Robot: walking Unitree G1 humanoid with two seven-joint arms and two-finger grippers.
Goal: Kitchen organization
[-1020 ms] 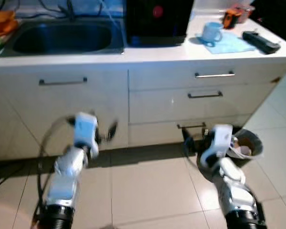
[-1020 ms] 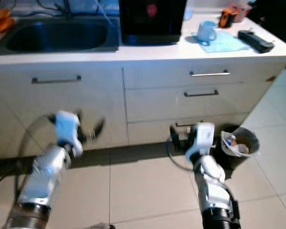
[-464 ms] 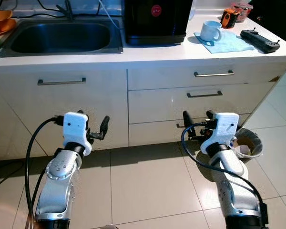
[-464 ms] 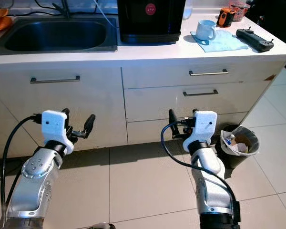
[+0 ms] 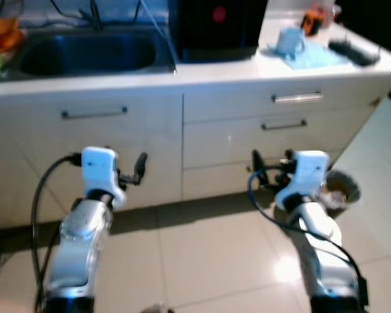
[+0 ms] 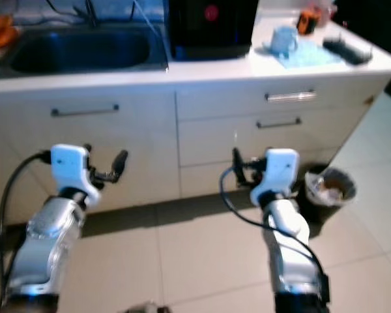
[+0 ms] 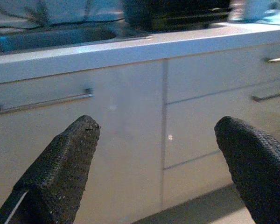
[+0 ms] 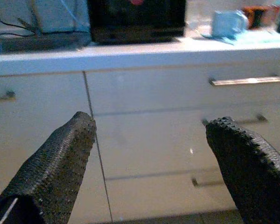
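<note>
both spread tools, left tool [image 5: 127, 175] and right tool [image 5: 268, 171], face the drawers [image 5: 283, 124], apart.

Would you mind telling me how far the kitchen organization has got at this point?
Nothing looks done yet. The mug sits on the blue cloth on the countertop, and the drawers are closed. Nothing is in hand: the left gripper and right gripper are open and empty, facing the cabinets. All sorting remains.

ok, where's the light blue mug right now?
The light blue mug stands on a pale blue cloth at the robot's right on the white countertop, between the black appliance and a black handheld device.
</note>
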